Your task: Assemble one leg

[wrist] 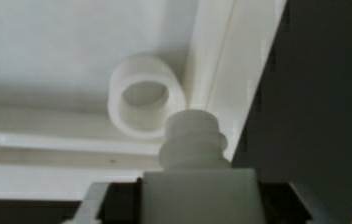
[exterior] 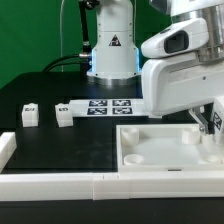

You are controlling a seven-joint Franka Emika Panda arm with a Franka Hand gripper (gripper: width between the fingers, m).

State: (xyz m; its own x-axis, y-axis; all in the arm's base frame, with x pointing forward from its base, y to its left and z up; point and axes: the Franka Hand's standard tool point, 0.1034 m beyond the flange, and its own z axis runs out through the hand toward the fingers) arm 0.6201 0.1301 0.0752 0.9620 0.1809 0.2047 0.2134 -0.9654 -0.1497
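Observation:
My gripper (exterior: 211,118) hangs over the exterior view's right end of the large white tray (exterior: 150,158). In the wrist view the gripper (wrist: 198,196) is shut on a white leg (wrist: 194,150). The leg's rounded tip sits just beside a round socket (wrist: 146,95) in the tray's corner, next to the raised rim (wrist: 214,60). I cannot tell whether the tip touches the tray. A patch of black-and-white tag shows between the fingers in the exterior view. Two more legs (exterior: 30,113) (exterior: 64,114) stand on the black table at the exterior view's left.
The marker board (exterior: 107,104) lies behind the tray near the robot base (exterior: 112,50). A white rail (exterior: 60,184) runs along the table's front edge, with a white block (exterior: 6,148) at its left end.

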